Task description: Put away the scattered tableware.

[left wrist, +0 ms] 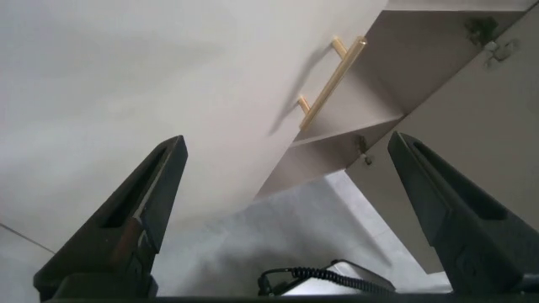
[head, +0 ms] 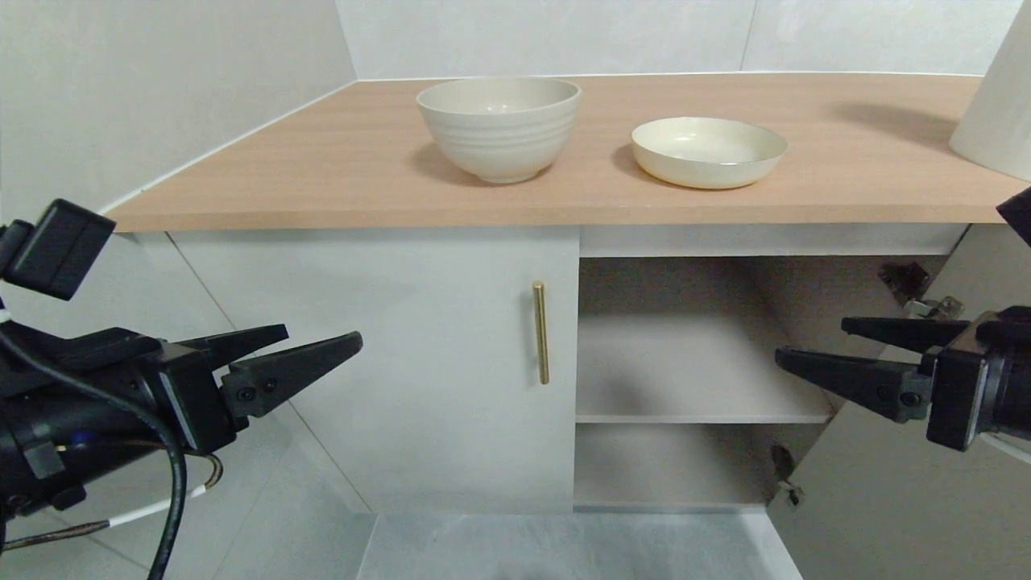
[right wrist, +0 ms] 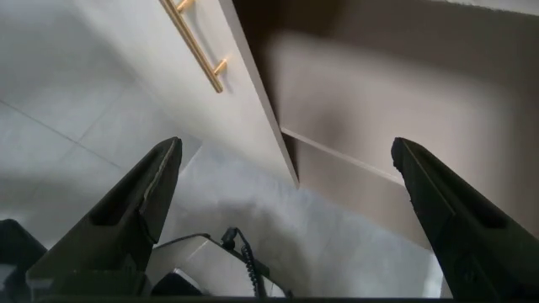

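we judge the task barely begun. both pieces of tableware sit out on the wooden countertop [head: 322,169]: a deep ribbed bowl [head: 499,129] toward the left, and a shallow dish [head: 709,151] just beside it on the right, the two apart and not touching. neither has been picked up. what looks done is the preparation: the right cabinet door [head: 886,483] stands swung open, showing a bare middle shelf [head: 693,370] and a lower compartment beneath it, both ready to take the crockery. the left cabinet door [head: 403,362] is closed, its brass handle [head: 540,332] upright at the inner edge. so both the bowl and the dish are left to be lifted and carried down into the cupboard.

our left gripper [head: 322,334] hangs low on the left, in front of the closed door and well below the countertop, its fingers pointing inward toward the handle. the jaws are spread wide and hold nothing; the left wrist view looks between them at the handle and floor. our right gripper [head: 810,338] hangs at much the same height on the right, by the open door, pointing in toward the shelf, its jaws likewise wide apart and empty. a pale rounded object [head: 999,105] stands at the far right of the countertop; we cannot tell what it is.
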### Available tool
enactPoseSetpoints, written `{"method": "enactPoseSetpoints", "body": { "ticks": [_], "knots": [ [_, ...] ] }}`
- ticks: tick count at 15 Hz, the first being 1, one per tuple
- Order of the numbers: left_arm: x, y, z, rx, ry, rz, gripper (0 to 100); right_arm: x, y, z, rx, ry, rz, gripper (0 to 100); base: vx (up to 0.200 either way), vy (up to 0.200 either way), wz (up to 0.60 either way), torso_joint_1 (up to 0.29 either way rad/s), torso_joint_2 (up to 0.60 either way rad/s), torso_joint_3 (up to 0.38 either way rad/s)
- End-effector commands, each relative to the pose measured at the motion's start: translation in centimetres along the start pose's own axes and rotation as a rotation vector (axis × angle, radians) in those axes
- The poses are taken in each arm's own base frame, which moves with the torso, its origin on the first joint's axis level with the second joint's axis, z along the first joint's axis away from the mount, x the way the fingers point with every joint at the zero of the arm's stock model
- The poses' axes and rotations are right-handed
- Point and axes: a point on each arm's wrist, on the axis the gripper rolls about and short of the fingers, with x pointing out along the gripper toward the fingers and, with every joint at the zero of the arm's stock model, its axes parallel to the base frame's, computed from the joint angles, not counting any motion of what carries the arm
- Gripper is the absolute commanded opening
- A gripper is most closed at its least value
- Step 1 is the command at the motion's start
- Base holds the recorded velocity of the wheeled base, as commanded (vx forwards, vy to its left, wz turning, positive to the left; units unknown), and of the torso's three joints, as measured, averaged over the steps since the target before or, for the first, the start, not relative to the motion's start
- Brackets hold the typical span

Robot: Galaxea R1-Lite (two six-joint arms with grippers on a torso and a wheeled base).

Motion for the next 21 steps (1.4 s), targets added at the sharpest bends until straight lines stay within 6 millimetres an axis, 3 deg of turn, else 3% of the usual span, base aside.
{"method": "enactPoseSetpoints", "body": {
  "ticks": [1,8,14,21],
  "knots": [
    [0.11,0.03,-0.04,-0.001,0.004,0.001,100,0.02,-0.05,-0.46,-0.003,-0.010,0.002,100,0.000,0.000,0.00,0.000,0.00,0.000],
    [0.11,0.00,0.05,-0.028,0.001,-0.001,100,-0.01,-0.06,-0.49,-0.005,-0.010,0.002,100,0.000,0.000,0.00,0.087,-0.13,-0.136],
    [0.00,-0.06,0.09,-0.026,-0.003,-0.004,100,-0.05,-0.06,-0.56,-0.005,-0.008,0.001,100,0.000,0.000,0.00,0.119,-0.56,-0.255],
    [0.11,-0.02,0.04,-0.027,0.002,-0.004,100,0.04,-0.07,-0.58,-0.006,-0.007,0.001,100,0.000,0.000,0.00,0.286,-0.49,-0.261]
  ]
}}
